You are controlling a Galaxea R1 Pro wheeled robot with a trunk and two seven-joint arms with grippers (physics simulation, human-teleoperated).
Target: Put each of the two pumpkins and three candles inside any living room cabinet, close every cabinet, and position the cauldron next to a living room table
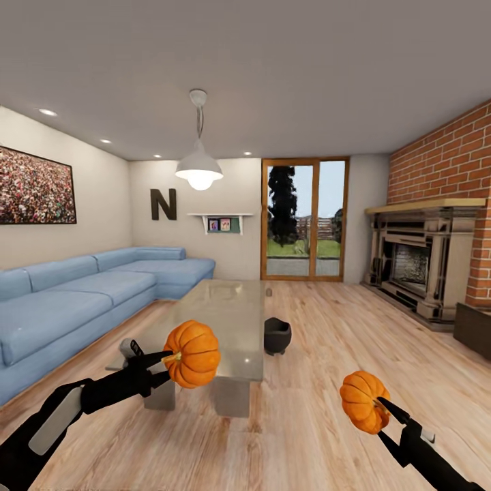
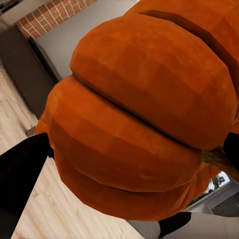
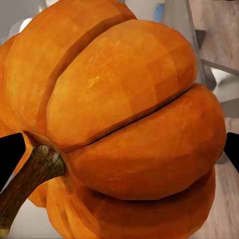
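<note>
I hold two orange ribbed pumpkins. My left gripper (image 1: pixel 173 365) is shut on one pumpkin (image 1: pixel 193 353) (image 2: pixel 139 124), held in the air over the near end of the glass table (image 1: pixel 232 310). My right gripper (image 1: pixel 384 416) is shut on the other pumpkin (image 1: pixel 363 400) (image 3: pixel 129 114), low at the right above the wooden floor; black fingertips (image 3: pixel 11 152) flank it. The black cauldron (image 1: pixel 277 335) stands on the floor, touching or nearly touching the table's right side. A dark-brown low cabinet (image 1: pixel 474 329) (image 2: pixel 25 74) shows at the right edge below the brick wall. A tiny grey stub (image 1: pixel 268 292) beyond the table is too small to identify.
A blue corner sofa (image 1: pixel 75 300) runs along the left wall. A stone fireplace (image 1: pixel 419 262) stands at the right against brick. A glass door (image 1: pixel 305 219) is at the far wall. Open wooden floor (image 1: pixel 354 327) lies between table and fireplace.
</note>
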